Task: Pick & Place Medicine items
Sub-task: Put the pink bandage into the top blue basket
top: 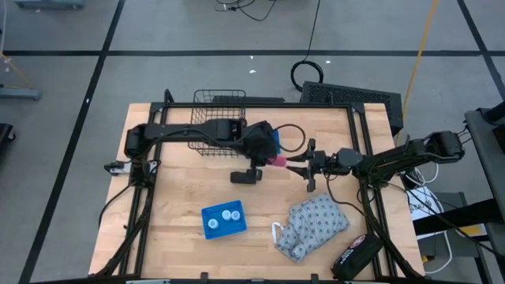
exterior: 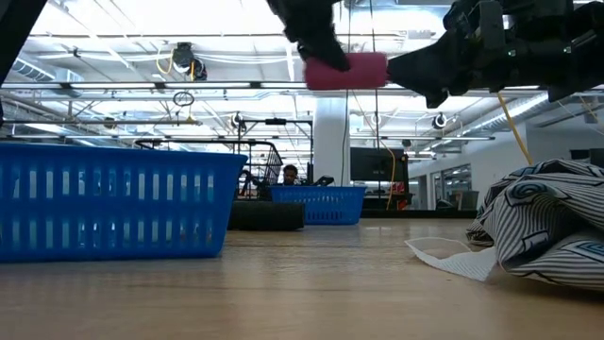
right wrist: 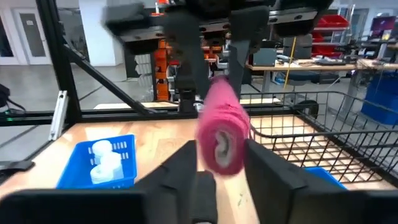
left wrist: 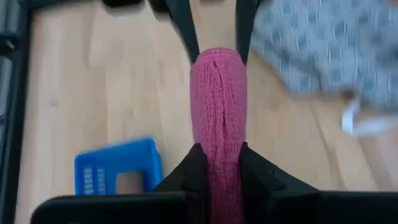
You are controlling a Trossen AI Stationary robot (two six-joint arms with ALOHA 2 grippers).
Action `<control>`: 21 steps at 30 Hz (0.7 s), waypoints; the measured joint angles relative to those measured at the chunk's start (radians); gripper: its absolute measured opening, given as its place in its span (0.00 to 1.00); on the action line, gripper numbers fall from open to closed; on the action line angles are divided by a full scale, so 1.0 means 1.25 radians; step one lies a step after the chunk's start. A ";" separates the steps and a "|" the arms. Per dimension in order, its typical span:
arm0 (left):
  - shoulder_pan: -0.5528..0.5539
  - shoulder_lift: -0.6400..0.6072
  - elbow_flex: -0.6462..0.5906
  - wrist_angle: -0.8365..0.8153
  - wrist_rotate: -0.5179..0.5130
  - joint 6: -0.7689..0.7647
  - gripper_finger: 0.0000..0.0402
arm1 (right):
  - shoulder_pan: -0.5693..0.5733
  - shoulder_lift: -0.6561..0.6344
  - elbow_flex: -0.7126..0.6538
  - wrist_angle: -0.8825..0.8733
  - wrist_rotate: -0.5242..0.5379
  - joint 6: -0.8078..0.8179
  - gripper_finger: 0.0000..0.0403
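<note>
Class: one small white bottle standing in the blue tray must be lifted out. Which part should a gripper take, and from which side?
Take the white bottle by its round cap, coming straight down from above. It stands upright, and the blue tray has walls that, with the neighbouring bottles, would probably block a sideways approach.

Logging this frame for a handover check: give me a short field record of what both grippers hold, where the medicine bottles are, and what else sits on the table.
held item: pink oblong wrap roll, lifted above the table
left gripper: shut on one end of the roll
right gripper: fingers either side of the other end
medicine bottles: three white round bottles in the small blue tray, untouched
other items: black wire basket; patterned grey cloth; black block
surface: wooden table
</note>
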 joint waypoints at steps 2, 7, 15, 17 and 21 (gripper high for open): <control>0.016 -0.003 -0.001 -0.022 0.013 0.030 0.14 | 0.001 -0.009 0.000 -0.007 -0.005 0.010 0.35; 0.072 -0.006 -0.036 0.028 0.070 0.058 0.14 | 0.001 -0.045 0.000 -0.049 -0.007 0.024 0.45; 0.182 -0.015 -0.236 0.252 0.115 0.120 0.14 | 0.001 -0.089 -0.001 -0.103 -0.005 0.025 0.47; 0.204 -0.014 -0.293 0.319 0.131 0.129 0.14 | 0.001 -0.089 -0.001 -0.105 -0.005 0.024 0.46; 0.241 -0.014 -0.374 0.408 0.129 0.138 0.14 | 0.001 -0.089 -0.001 -0.120 -0.005 0.023 0.45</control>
